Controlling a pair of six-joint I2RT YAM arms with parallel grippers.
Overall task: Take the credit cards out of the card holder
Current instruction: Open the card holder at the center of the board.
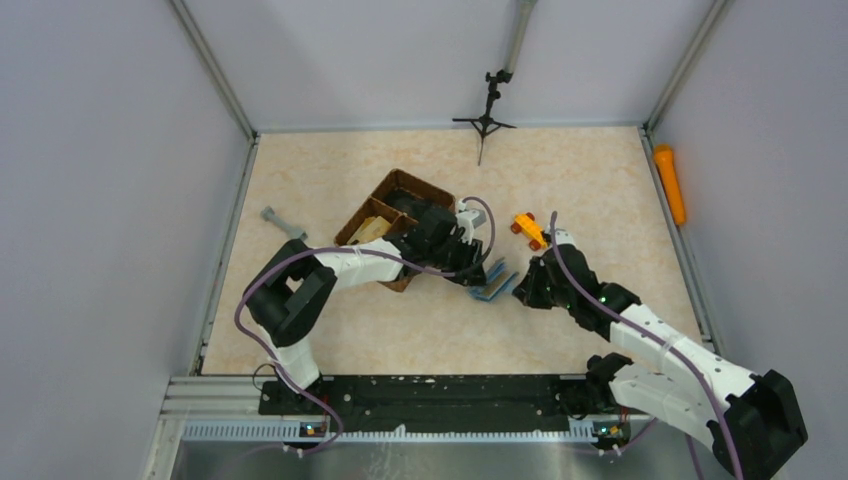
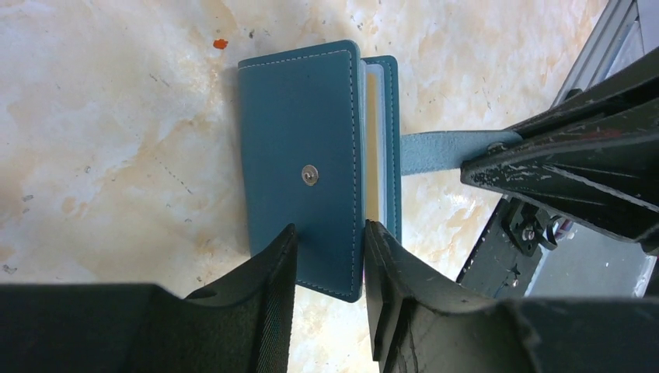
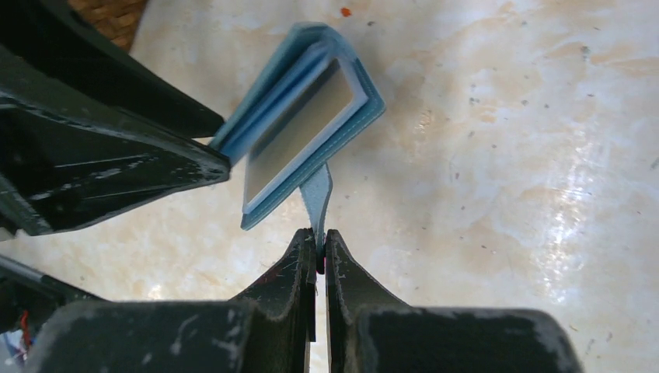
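Probably light, with soft slick covers around stiff cards (image 3: 303, 132), the card holder (image 2: 303, 155) sits near the middle of the overhead view, between the two hands on the tabletop (image 2: 116, 116). Its thin strap (image 3: 317, 198) and cover edge look the surest holds. The right hand (image 3: 320, 237) is clamped on that strap, while the left hand (image 2: 330, 233) has its fingers parted about the holder's lower end; I cannot tell whether it truly grips.

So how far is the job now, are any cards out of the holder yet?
Done: the strap is off its snap stud, so the holder is unfastened and partly open. In hand: the left gripper is closing on the holder, the right gripper pinches the strap. Left: the cards are inside it; none is out.
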